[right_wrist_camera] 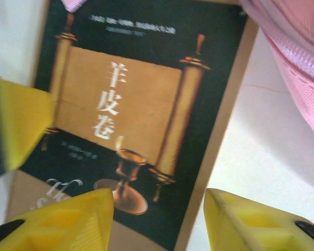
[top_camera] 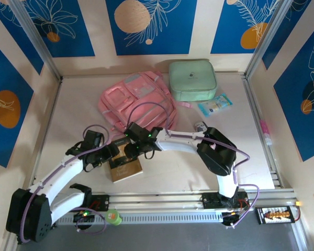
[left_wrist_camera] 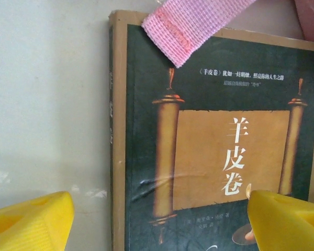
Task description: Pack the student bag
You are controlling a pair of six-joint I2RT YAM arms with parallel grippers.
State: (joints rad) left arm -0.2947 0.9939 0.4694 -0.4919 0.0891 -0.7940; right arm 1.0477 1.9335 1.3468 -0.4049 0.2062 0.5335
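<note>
One student bag (top_camera: 136, 99), just beyond right hand (right_wrist_camera: 158, 204)

Student bag (top_camera: 136, 99) lies flat at upper centre of table (top_camera: 78, 115). Zip case (top_camera: 192, 79) just beside bag's upper right corner. Packet (top_camera: 214, 104) right of bag, below case. Book (top_camera: 126, 168) below bag, lower centre, near front rail. Bag strap (left_wrist_camera: 191, 23) lies across book's top edge. Left gripper (left_wrist_camera: 162, 219) and right gripper (right_wrist_camera: 159, 219) side by side over book.
</note>
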